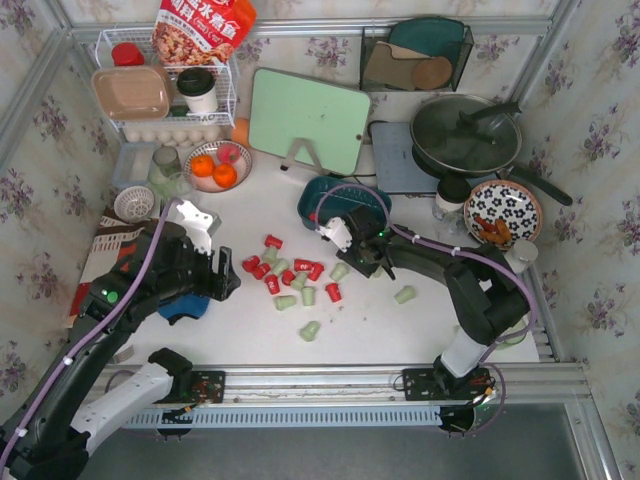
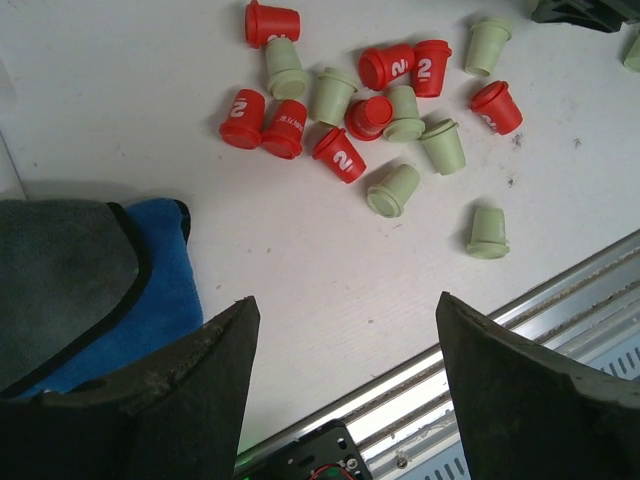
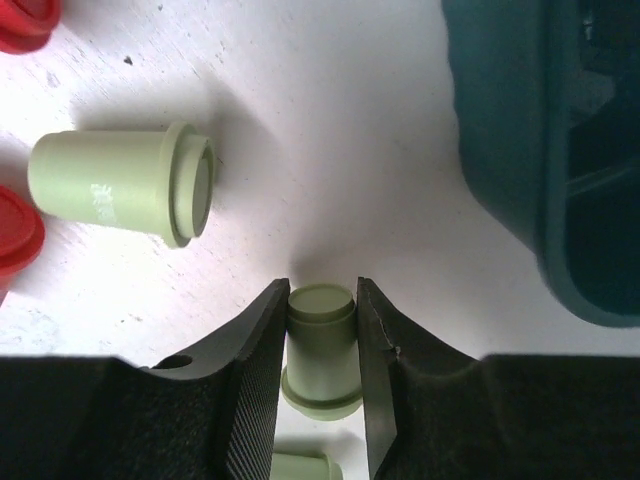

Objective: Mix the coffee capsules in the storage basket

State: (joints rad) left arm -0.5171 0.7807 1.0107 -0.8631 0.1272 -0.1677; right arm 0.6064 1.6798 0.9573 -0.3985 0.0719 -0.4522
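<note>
1. Overhead view. Red and pale green coffee capsules (image 1: 290, 280) lie loose on the white desk (image 1: 400, 335), outside the dark teal storage basket (image 1: 310, 200) standing just behind them. The right tool (image 1: 346, 263) sits low between basket and scatter, probably so that a picked pod has only a short way to travel. The left tool (image 1: 228, 283) hangs at the scatter's left edge, above a blue cloth (image 1: 185, 306). A bowl of oranges (image 1: 213, 170) and a green cutting board (image 1: 308, 120) stand farther back, apart from the pods.
2. Left wrist view. The left tool (image 2: 345, 385) is spread wide and holds nothing. The capsules lie ahead of it, mostly on their sides, several touching. The blue cloth lies beside one finger and a metal rail (image 2: 560, 300) at the desk's edge beside the other. Neither blocks the pods.
3. Right wrist view. The right tool (image 3: 321, 296) is closed onto one pale green capsule (image 3: 322, 350), a finger pressed to each side of its body, narrow end forward. Gripping across the body likely keeps the tapered pod from slipping. The basket's wall rises near, ahead and to the right, and the pod probably has to be lifted over it. Another green pod lies just left of the fingers without touching them. Whether any pods are in the basket cannot be told.
</note>
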